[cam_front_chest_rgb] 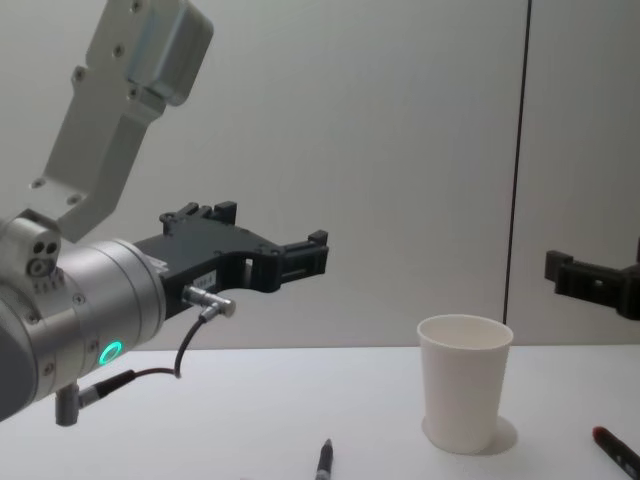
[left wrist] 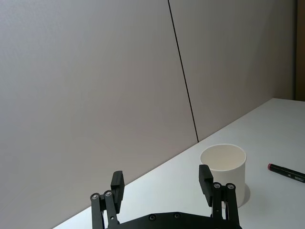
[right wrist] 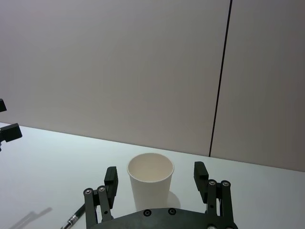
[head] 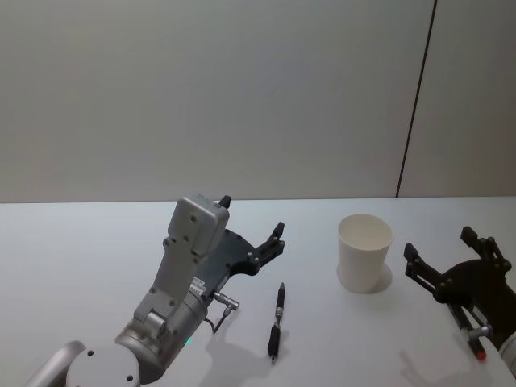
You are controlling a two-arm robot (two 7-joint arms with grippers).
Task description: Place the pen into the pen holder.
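A black pen (head: 277, 318) lies on the white table, its end also visible in the chest view (cam_front_chest_rgb: 324, 461) and the right wrist view (right wrist: 75, 220). The pen holder (head: 364, 251), a white paper cup, stands upright to the right of it (cam_front_chest_rgb: 463, 388). My left gripper (head: 253, 216) hovers open above the table, just left of and beyond the pen, and faces the cup (left wrist: 224, 171). My right gripper (head: 439, 243) is open to the right of the cup and holds nothing. The cup (right wrist: 150, 183) sits between its fingers' line of sight, farther off.
A second, red-tipped black marker (cam_front_chest_rgb: 617, 452) lies on the table right of the cup, also visible in the left wrist view (left wrist: 287, 172). A plain wall with a dark vertical seam (head: 415, 105) stands behind the table's far edge.
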